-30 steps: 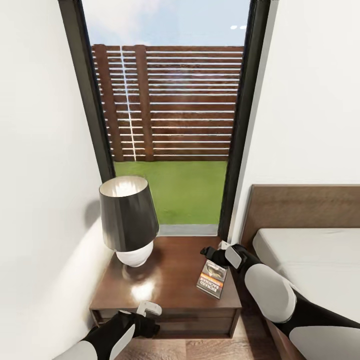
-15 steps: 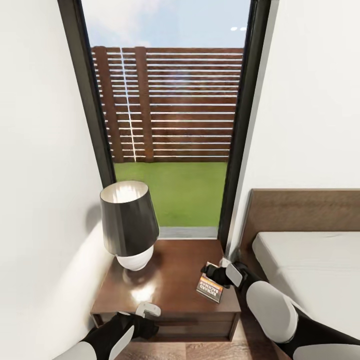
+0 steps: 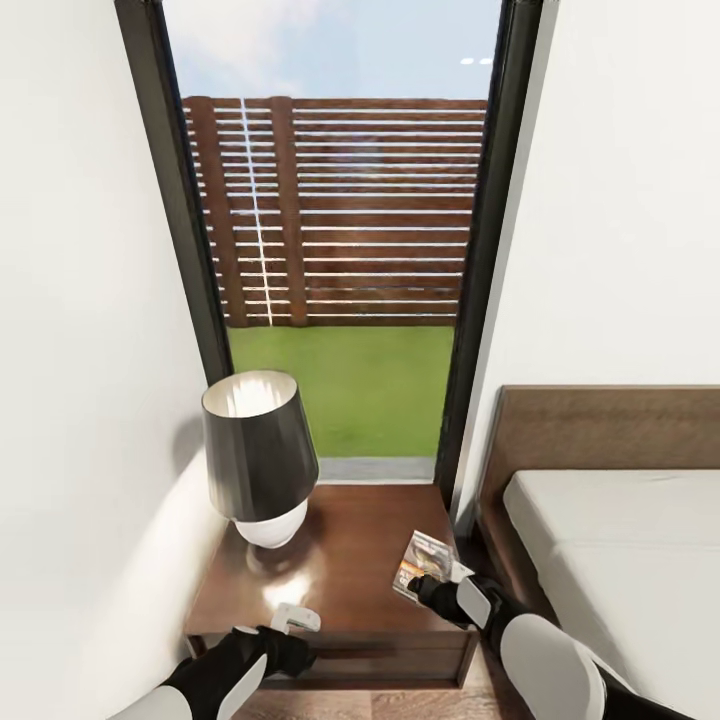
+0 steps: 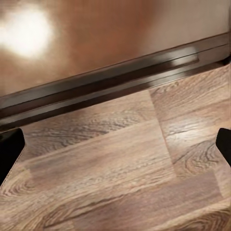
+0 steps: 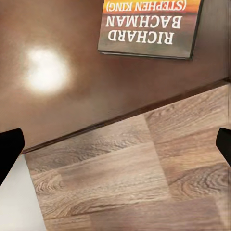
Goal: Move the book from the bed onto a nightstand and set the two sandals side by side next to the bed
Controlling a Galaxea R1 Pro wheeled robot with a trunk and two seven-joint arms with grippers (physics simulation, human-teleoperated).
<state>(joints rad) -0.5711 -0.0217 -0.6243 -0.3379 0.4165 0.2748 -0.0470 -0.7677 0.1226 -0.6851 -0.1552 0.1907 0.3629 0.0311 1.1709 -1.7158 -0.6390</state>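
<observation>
Relative to the nightstand (image 3: 340, 570), the right gripper (image 3: 432, 588) had drawn back from over the book (image 3: 424, 565) toward the front edge nearest the robot. The book remained flat on the nightstand top, at the corner nearest the bed (image 3: 610, 530) and well apart from the lamp (image 3: 260, 460), which stood at the far corner by the wall. The whole head view had also shifted slightly, which indicated camera motion and not motion of the furniture.

In the right wrist view, the fingertips (image 5: 10, 151) stood far apart at opposite edges of the picture with nothing between them; the book (image 5: 149, 29) lay ahead of them on the glossy nightstand top (image 5: 72, 86), title lettering legible, with the wood-plank floor (image 5: 134, 178) below. The right fingers were therefore spread and empty.

The left gripper (image 3: 292, 630) hung at the nightstand's front edge, on the lamp side. In the left wrist view, its fingertips (image 4: 9, 149) were likewise spread wide over the floor (image 4: 120, 168) beside the nightstand front (image 4: 106, 86), holding nothing.

Judged from this layout, the book step was complete and the arm was clearing the nightstand. The remaining step concerned the two sandals. The next move likely called for turning the base away from the nightstand to locate them.
</observation>
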